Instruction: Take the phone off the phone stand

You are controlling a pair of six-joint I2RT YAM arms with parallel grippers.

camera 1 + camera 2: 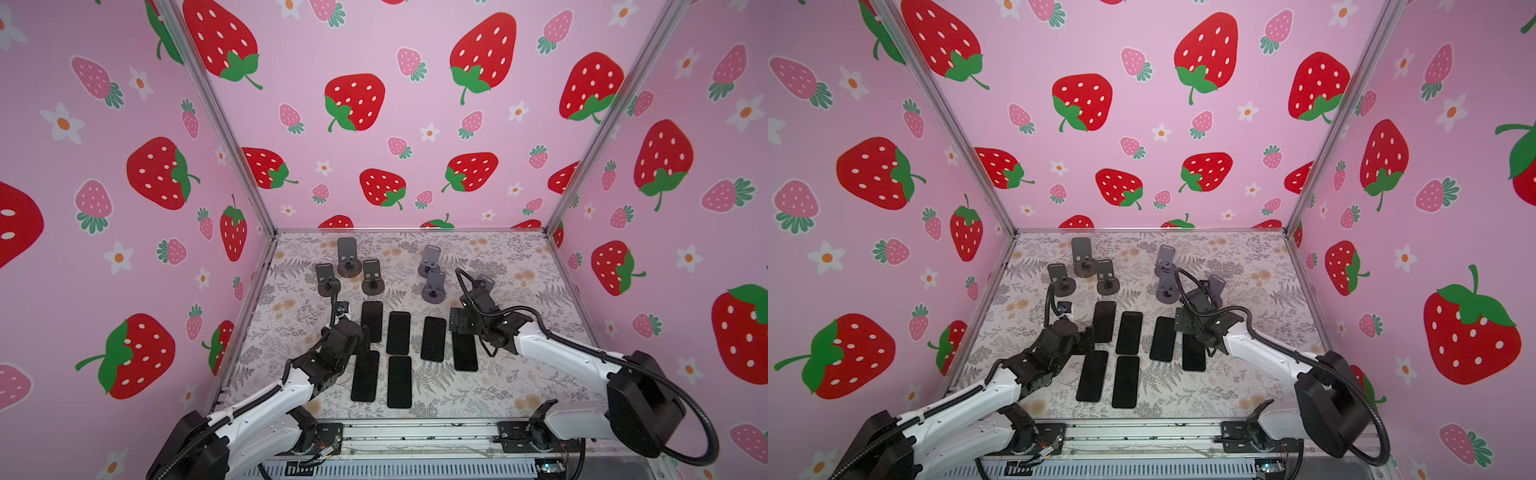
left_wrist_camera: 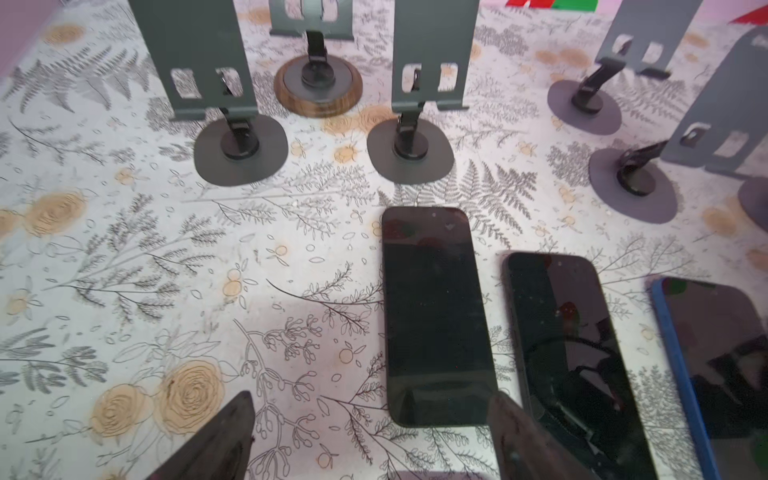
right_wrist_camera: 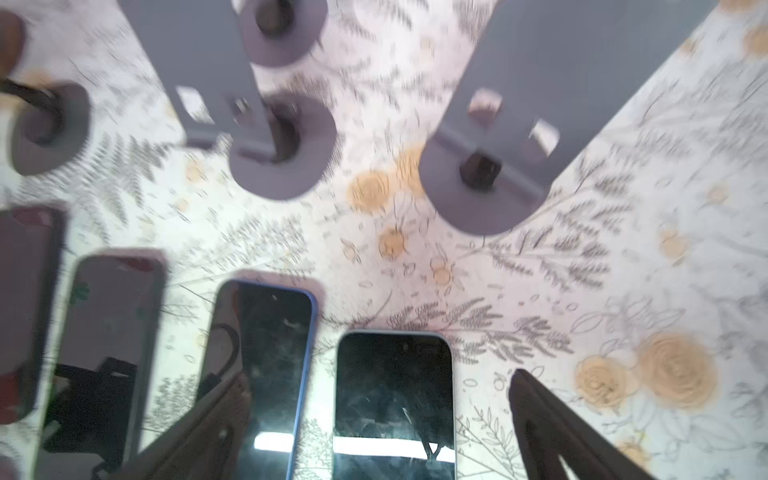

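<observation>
Several dark phones lie flat, screen up, in two rows mid-table in both top views. A pale-edged phone (image 3: 392, 395) at the right end of the back row (image 1: 465, 353) lies under my right gripper (image 3: 380, 376), which is open with its fingers either side of the phone and not touching it. A blue-edged phone (image 3: 266, 353) lies beside it. My left gripper (image 2: 372, 399) is open above the table beside a black phone (image 2: 432, 311). Several grey phone stands (image 1: 435, 286) stand behind the phones, and each plate I can see is bare, including the phone stand (image 3: 519, 124) closest to the right gripper.
A stand with a wooden base (image 2: 318, 89) stands at the back left (image 1: 347, 257). Strawberry-patterned walls close the floral table (image 1: 519, 374) on three sides. A metal rail (image 1: 415, 432) runs along the front edge between the arm bases.
</observation>
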